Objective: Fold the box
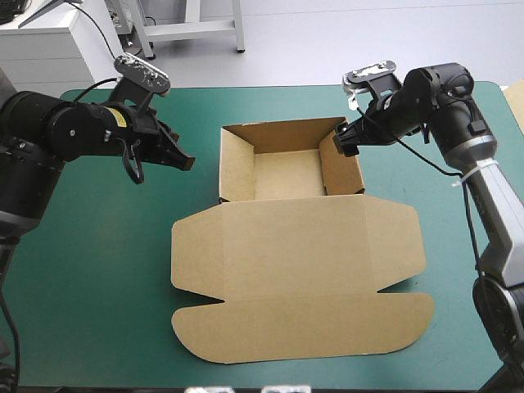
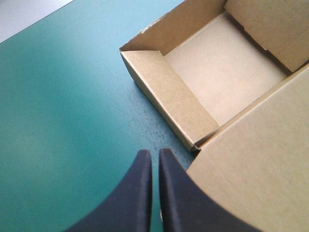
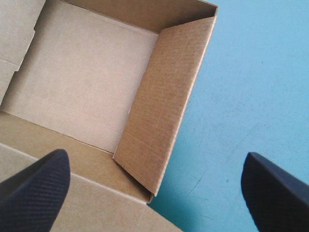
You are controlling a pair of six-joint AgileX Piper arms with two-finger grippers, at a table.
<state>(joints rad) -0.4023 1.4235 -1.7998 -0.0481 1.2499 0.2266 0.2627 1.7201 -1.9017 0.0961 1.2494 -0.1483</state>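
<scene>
The box (image 1: pixel 295 246) is sitting mid-table, an open tray, lid flat at 6 o'clock. The right gripper (image 1: pixel 342 139) is gaping wide over its 3 o'clock wall, probably to steady it; the left gripper (image 1: pixel 187 161), pinched narrow, is hovering at 9 o'clock.
</scene>
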